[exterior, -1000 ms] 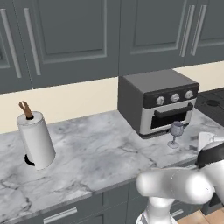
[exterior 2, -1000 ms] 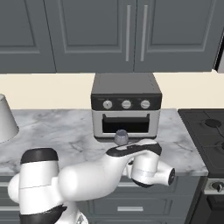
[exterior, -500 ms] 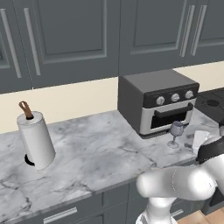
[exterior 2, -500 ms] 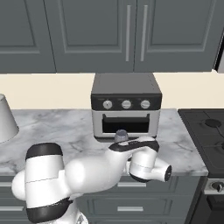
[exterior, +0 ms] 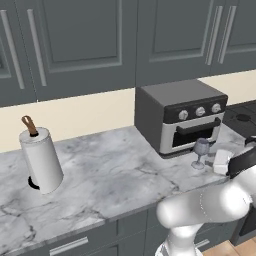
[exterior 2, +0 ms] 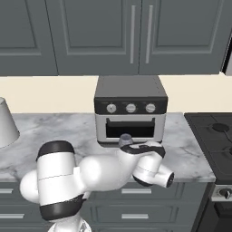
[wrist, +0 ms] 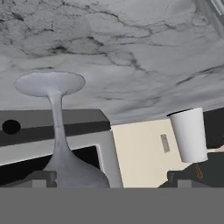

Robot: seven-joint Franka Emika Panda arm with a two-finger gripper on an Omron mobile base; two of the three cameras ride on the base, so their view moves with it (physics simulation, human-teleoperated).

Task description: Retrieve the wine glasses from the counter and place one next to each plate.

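A: Marble counter [exterior: 115, 172] under grey cabinets is carrying a toaster oven [exterior: 181, 120]; 1 wine glass [exterior: 200, 152] is standing upright just in front of it.

B: And the gripper [wrist: 109, 179]?

A: It is gaping fully, holding nothing, levelling at the bowl, probably so it can grasp the glass.

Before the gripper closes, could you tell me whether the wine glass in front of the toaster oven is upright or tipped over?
Upright: the wine glass stands on its foot on the counter, stem vertical, bowl on top, before the toaster oven.

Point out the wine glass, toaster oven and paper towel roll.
wine glass [exterior: 201, 148], left base view, bowl
toaster oven [exterior 2: 130, 108], right base view, knob panel
paper towel roll [exterior: 42, 161], left base view, side of roll
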